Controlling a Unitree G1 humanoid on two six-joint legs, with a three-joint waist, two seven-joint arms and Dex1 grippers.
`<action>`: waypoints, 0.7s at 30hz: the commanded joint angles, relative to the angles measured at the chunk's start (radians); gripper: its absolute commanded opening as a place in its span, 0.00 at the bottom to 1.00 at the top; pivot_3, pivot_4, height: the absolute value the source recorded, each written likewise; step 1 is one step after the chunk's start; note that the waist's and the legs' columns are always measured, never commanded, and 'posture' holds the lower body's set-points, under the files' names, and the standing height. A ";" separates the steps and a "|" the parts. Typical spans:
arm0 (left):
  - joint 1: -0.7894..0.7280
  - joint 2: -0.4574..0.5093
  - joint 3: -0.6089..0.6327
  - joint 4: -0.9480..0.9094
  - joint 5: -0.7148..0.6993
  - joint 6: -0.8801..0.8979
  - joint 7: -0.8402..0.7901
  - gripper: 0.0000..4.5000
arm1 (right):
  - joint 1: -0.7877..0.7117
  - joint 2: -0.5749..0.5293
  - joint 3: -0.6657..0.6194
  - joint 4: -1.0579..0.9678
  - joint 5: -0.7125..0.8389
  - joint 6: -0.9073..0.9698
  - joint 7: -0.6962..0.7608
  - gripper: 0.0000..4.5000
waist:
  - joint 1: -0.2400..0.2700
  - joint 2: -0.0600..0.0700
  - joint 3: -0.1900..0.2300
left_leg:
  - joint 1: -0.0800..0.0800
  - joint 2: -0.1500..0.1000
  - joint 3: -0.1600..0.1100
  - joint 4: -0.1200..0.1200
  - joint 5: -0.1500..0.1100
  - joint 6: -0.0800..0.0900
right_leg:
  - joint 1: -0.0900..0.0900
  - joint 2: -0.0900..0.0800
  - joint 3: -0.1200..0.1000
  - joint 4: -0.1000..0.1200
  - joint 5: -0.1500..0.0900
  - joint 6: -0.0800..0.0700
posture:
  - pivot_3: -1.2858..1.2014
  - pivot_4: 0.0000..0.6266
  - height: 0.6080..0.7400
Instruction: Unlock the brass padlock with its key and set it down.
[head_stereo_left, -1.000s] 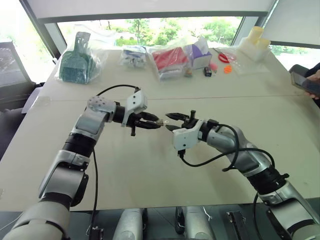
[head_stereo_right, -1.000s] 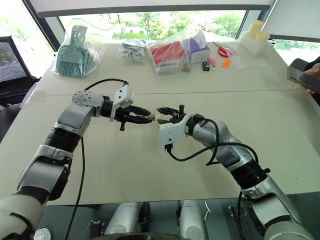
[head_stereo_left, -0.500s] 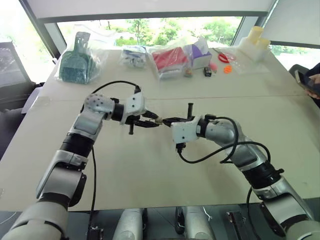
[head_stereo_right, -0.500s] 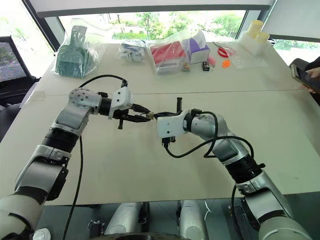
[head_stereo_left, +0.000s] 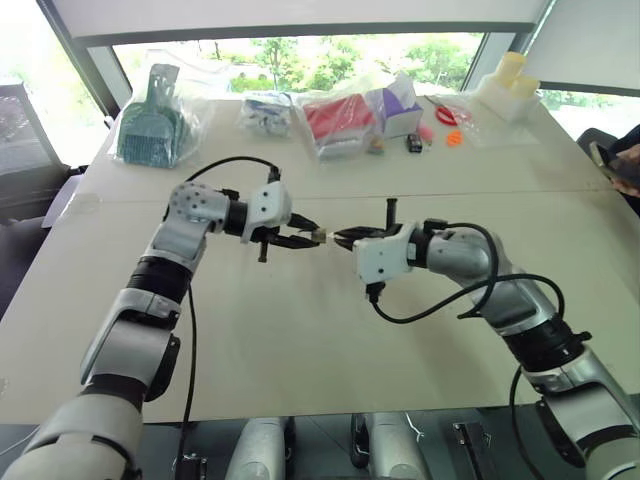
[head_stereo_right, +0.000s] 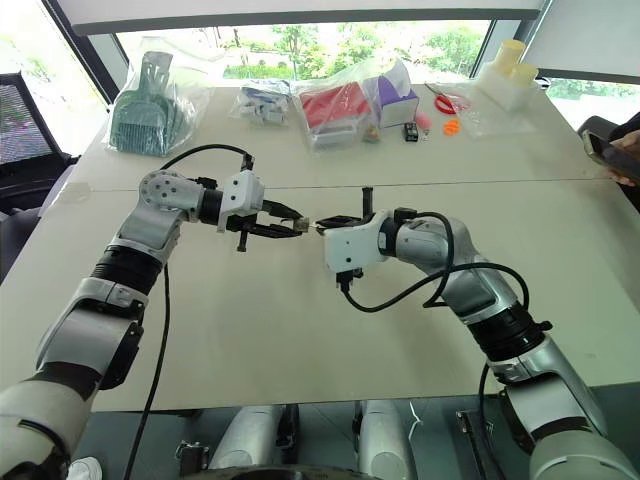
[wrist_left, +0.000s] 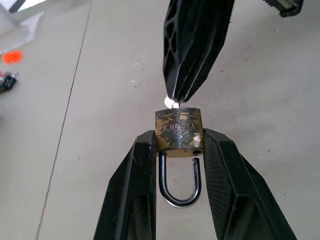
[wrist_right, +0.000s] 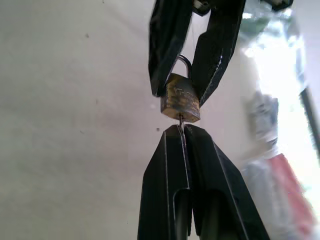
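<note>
The brass padlock (wrist_left: 178, 132) hangs in the air over the table, pinched by its body between the fingers of my left gripper (head_stereo_left: 312, 237). Its silvery shackle (wrist_left: 179, 185) points back toward the left wrist, and one leg stands free of the body. My right gripper (head_stereo_left: 340, 237) meets it tip to tip from the other side and is shut on the key (wrist_right: 181, 119). Just a short silvery bit of the key (wrist_left: 172, 103) shows, entering the bottom of the padlock (wrist_right: 180, 97).
Bagged goods line the far side of the table (head_stereo_left: 300, 340): a green dustpan (head_stereo_left: 152, 120), a red pack (head_stereo_left: 340, 118), a purple box (head_stereo_left: 400, 105), and pale containers (head_stereo_left: 510, 85). A person's hand (head_stereo_left: 625, 165) is at the right edge.
My right gripper has closed on the key and its wrist has rolled. The left gripper has rolled with the padlock while staying in place.
</note>
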 joint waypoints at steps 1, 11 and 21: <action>-0.017 0.010 0.033 -0.023 -0.035 0.067 -0.030 0.16 | -0.001 -0.024 -0.019 0.028 -0.050 -0.181 -0.080 0.42 | 0.001 0.000 0.000 | 0.000 0.000 0.000 0.000 0.000 0.000 | 0.000 0.000 0.000 0.000 0.000 0.000 | 0.52 0.24 1.00; -0.024 0.017 0.061 -0.142 -0.104 0.266 -0.096 0.16 | -0.045 0.012 -0.004 0.100 -0.110 -0.342 -0.153 0.96 | 0.001 0.000 0.000 | 0.000 0.000 0.000 0.000 0.000 0.000 | 0.000 0.000 0.000 0.000 0.000 0.000 | 0.52 0.24 1.00; 0.005 0.024 0.055 -0.236 -0.127 0.333 -0.091 0.16 | -0.071 0.050 -0.004 0.131 -0.145 -0.387 -0.183 0.91 | 0.002 0.000 0.000 | 0.000 0.000 0.000 0.000 0.000 0.000 | 0.000 0.000 0.000 0.000 0.000 0.000 | 0.52 0.24 1.00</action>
